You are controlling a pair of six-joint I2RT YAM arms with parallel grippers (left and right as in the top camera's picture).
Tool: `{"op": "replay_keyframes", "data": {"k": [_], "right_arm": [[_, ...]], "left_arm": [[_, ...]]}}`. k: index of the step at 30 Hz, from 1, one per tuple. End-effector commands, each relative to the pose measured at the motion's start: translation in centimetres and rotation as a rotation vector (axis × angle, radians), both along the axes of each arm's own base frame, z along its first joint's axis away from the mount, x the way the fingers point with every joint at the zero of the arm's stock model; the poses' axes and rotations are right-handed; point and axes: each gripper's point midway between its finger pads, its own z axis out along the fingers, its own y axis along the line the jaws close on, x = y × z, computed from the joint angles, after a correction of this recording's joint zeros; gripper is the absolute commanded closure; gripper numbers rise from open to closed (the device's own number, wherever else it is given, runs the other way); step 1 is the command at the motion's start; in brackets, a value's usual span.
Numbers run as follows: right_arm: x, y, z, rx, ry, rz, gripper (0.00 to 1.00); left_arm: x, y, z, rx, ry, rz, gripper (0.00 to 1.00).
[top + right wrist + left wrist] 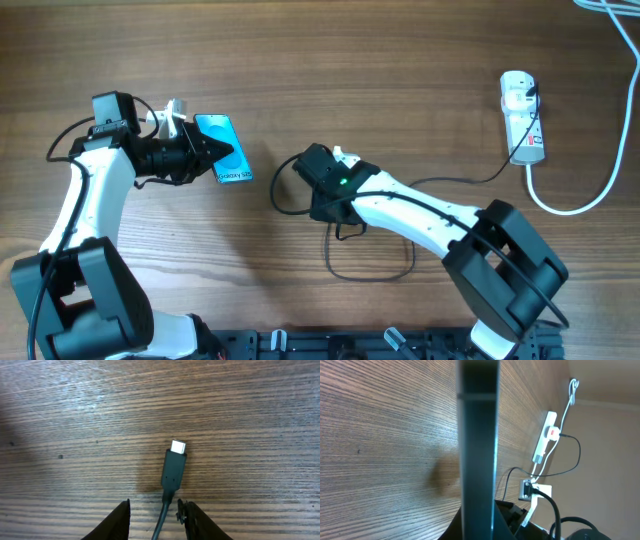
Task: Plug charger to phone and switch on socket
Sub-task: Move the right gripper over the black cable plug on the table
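Note:
The phone has a light blue screen and is held tilted above the left of the table. My left gripper is shut on it. In the left wrist view the phone shows edge-on as a dark upright bar between the fingers. The charger is a thin black cable. Its silver-tipped connector lies on the wood just ahead of my right gripper. The fingers are open, with the cable running between them and not touching either. The white socket lies at the far right and also shows in the left wrist view.
A thick white cord curves from the socket toward the right edge. The black cable loops on the table under my right arm. Bare wood lies between the phone and the right gripper.

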Motion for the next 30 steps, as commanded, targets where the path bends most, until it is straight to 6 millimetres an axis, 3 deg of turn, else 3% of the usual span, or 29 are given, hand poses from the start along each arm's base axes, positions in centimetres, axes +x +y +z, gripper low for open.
{"op": "replay_keyframes", "data": {"k": [1, 16, 30], "right_arm": [[0.4, -1.1, -0.9, -0.032, 0.013, -0.045, 0.68], [-0.1, -2.4, -1.1, 0.003, 0.129, -0.056, 0.62], [-0.5, -0.1, -0.9, 0.043, 0.094, -0.008, 0.59]], "left_arm": [[0.0, 0.0, 0.7, 0.002, -0.04, -0.016, 0.96], [0.0, 0.0, 0.7, 0.002, -0.041, -0.016, 0.96], [0.0, 0.0, 0.7, 0.002, -0.041, -0.016, 0.96]]}}
